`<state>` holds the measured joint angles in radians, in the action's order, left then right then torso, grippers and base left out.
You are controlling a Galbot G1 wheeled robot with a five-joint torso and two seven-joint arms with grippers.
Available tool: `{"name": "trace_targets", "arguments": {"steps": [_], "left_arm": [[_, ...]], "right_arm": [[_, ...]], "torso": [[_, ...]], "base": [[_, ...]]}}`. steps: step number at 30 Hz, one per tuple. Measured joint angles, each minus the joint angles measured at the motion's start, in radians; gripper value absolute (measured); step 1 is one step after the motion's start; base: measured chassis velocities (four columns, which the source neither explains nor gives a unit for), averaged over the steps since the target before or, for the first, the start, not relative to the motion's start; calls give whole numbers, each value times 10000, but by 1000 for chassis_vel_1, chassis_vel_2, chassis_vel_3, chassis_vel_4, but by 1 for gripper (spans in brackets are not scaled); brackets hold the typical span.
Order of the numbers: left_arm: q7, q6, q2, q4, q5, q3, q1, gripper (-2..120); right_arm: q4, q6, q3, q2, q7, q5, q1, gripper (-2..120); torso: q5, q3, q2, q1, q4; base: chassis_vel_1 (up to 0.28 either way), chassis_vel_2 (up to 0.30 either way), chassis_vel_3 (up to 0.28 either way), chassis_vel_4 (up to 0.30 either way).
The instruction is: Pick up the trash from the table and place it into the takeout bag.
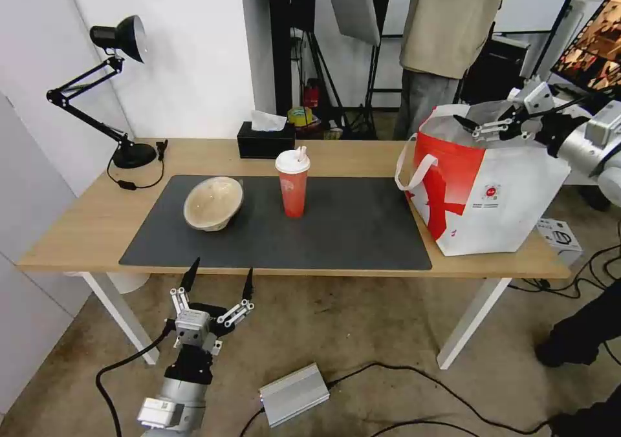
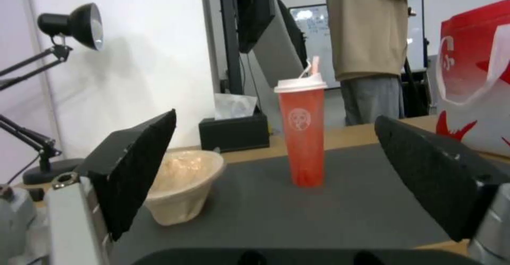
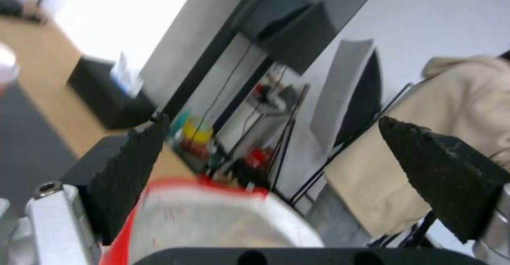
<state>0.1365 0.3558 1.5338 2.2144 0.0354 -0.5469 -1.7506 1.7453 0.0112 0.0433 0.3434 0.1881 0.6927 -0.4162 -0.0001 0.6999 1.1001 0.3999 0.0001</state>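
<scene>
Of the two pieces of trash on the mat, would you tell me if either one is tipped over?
Neither: the beige bowl sits on its base with its opening facing up; the red drink cup beside it stands upright.

Left gripper (image 1: 220,275) points upward low down with fingers spread; right gripper (image 1: 467,121) reaches leftward, held high, fingers apart

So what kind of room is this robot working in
Probably a studio or lab set up for recording: a light panel on a stand and tripod legs stand behind the table, and cables trail across the floor.
</scene>
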Motion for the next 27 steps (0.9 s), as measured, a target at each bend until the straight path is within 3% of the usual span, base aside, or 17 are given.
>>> {"name": "trace_targets", "arguments": {"steps": [3, 5, 11, 21, 27], "left_arm": [[-19, 0, 5, 56, -1, -11, -9, 100], [-68, 22, 22, 215, -83, -27, -23, 100], [-104, 9, 12, 358, -100, -64, 139, 100], [-135, 19, 62, 477, -181, -163, 128, 100], [-135, 14, 88, 637, -173, -135, 78, 100]], "right_arm": [[340, 17, 468, 80, -491, 165, -425, 100], [1295, -163, 1287, 405, -1668, 467, -1641, 100], [2411, -380, 1839, 1250, -2985, 421, -2960, 100], [3337, -1047, 2631, 2432, -3320, -382, -4711, 100], [4233, -1457, 4175, 3532, -3081, -1137, -7074, 100]], "torso": [[0, 0, 0, 1, -1], [0, 0, 0, 1, -1], [-1, 0, 0, 0, -2], [-2, 1, 0, 0, 0], [1, 0, 0, 0, -2]], "base": [[0, 0, 0, 0], [0, 0, 0, 0], [0, 0, 0, 0], [0, 0, 0, 0], [0, 0, 0, 0]]}}
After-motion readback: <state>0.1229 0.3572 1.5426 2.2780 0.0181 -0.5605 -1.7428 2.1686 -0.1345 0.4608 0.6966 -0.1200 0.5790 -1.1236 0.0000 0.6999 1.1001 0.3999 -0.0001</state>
